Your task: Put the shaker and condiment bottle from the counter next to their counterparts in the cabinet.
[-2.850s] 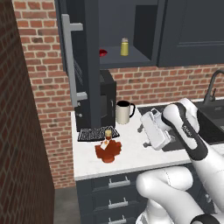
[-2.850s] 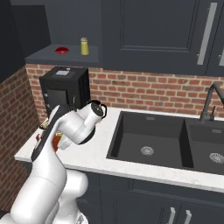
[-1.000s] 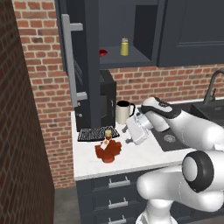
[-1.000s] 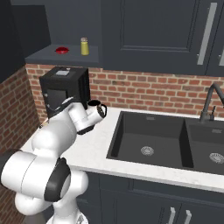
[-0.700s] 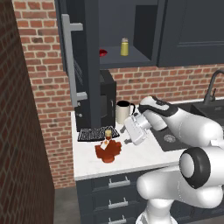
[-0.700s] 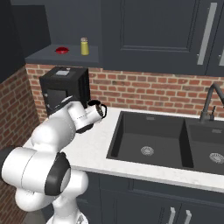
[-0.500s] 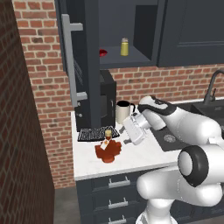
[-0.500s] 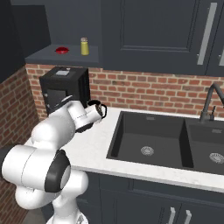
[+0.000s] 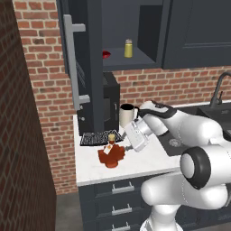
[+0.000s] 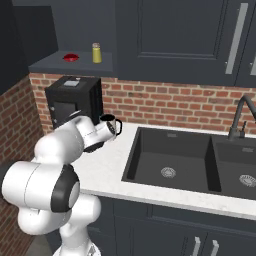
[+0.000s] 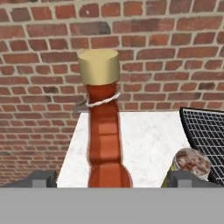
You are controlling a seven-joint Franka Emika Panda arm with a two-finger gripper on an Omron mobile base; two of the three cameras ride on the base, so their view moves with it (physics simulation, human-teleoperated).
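The condiment bottle [image 9: 111, 154], red-orange with a yellowish cap, stands on the white counter [image 9: 151, 161] near its left front. In the hand view its neck and cap [image 11: 100, 87] rise straight ahead. My gripper [image 11: 111, 179] is open, one dark fingertip on either side of the bottle's lower neck, not touching it. Seen from the left base, the gripper [image 9: 124, 148] sits just right of the bottle. The shaker [image 11: 189, 162] stands to the right of the bottle in the hand view. In the open cabinet [image 9: 135, 27] are the counterparts: a yellow shaker [image 9: 128, 48] and a small red bottle [image 9: 106, 54].
The cabinet door [image 9: 81, 67] hangs open over the counter's left end. A black coffee machine and a cream mug [image 9: 127, 115] stand at the back. A black wire rack [image 9: 96, 138] lies behind the bottle. The sink [image 10: 175, 160] lies to the right, a brick wall [image 9: 22, 135] to the left.
The hand has swung left across the counter from near the sink to the condiment bottle. In the last half second it has only edged slightly closer.
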